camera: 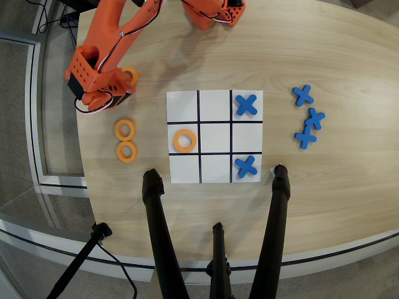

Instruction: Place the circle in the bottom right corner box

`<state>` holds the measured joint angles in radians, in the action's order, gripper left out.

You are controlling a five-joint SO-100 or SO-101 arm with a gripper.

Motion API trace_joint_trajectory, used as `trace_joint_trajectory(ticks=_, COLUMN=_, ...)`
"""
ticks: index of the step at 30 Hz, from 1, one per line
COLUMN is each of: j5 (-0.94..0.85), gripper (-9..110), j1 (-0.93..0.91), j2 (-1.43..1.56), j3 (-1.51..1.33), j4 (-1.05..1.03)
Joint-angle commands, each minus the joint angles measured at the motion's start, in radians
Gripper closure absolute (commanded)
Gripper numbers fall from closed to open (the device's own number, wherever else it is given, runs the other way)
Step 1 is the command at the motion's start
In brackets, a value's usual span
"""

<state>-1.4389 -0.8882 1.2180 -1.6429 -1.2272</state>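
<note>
The white 3x3 grid board (215,175) lies in the middle of the table in the overhead view. One orange ring (184,140) lies in its left middle cell. Blue X pieces fill the top right cell (246,104) and the bottom right cell (246,166). The top left and bottom left corner cells are bare. My orange gripper (115,93) is left of the board, over the table. It partly covers another orange ring (132,76). Its jaws are hidden under its body, so I cannot tell whether it holds that ring.
Two more orange rings (124,129) (126,151) lie on the table left of the board. Three spare blue X pieces (303,94) (315,117) (305,137) lie to the right. Black tripod legs (159,237) (274,230) stand at the table's near edge.
</note>
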Motion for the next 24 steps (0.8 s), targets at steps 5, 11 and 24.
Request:
trace_joint_trajectory(ticks=5, j5=-0.006, gripper=102, j1=-0.014, j2=0.02, j3=-0.046, j4=0.035)
trace_joint_trajectory(ticks=11, j5=-0.008, gripper=102, j1=0.057, j2=0.158, j3=0.043, j4=-0.064)
trace_joint_trajectory(ticks=24, j5=-0.038, gripper=102, j1=0.597, j2=0.629, j3=0.278, j4=-0.308)
